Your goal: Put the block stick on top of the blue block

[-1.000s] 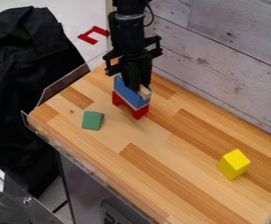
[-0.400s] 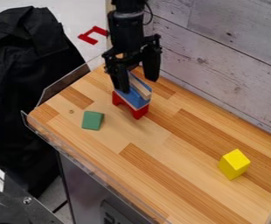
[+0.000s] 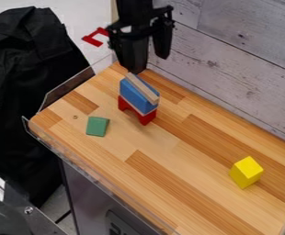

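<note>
At the left, the green block (image 3: 97, 126) sits by itself on the wooden tabletop (image 3: 105, 151), and the job seems to have no call for it. To its right stands the stack: the red arch (image 3: 147, 118) at the bottom, the blue block (image 3: 134, 96) on it, and the block stick (image 3: 142, 88) lying lengthwise along the blue top, with a little blue showing beside it. That is what was asked for, so I'd count the placing as done. Above the stack and towards the back hangs the gripper (image 3: 149, 63), its jaws spread well apart with nothing between them and clear of the stick. All that may be left is to take the arm away without knocking the narrow pile. Over at the right, the yellow block (image 3: 246, 172) stands well apart, with no part to play as I judge it
</note>
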`<state>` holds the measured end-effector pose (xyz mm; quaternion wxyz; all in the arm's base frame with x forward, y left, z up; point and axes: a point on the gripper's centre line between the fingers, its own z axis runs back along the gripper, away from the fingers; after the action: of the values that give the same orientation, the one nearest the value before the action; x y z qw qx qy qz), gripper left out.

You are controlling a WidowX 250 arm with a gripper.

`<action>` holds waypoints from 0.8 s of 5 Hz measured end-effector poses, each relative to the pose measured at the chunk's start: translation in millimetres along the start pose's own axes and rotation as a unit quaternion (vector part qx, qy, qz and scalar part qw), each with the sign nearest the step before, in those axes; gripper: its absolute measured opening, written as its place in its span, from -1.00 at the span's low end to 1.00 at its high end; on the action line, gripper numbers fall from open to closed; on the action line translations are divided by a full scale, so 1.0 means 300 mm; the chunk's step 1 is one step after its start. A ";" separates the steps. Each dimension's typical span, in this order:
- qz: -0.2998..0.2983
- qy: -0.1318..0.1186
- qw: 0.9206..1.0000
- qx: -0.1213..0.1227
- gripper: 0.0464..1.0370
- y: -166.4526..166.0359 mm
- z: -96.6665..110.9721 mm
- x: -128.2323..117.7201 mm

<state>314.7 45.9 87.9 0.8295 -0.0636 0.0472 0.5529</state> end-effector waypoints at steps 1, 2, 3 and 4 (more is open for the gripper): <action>-0.115 -0.012 0.992 0.042 0.92 -0.043 -0.002 -0.110; -0.256 -0.031 0.964 0.070 0.92 -0.036 -0.036 -0.269; -0.364 -0.029 0.929 0.062 0.92 -0.022 -0.101 -0.361; -0.415 -0.030 0.907 0.059 0.92 -0.022 -0.131 -0.405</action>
<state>273.8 -73.4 67.5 0.9873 -0.0116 0.0245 0.1565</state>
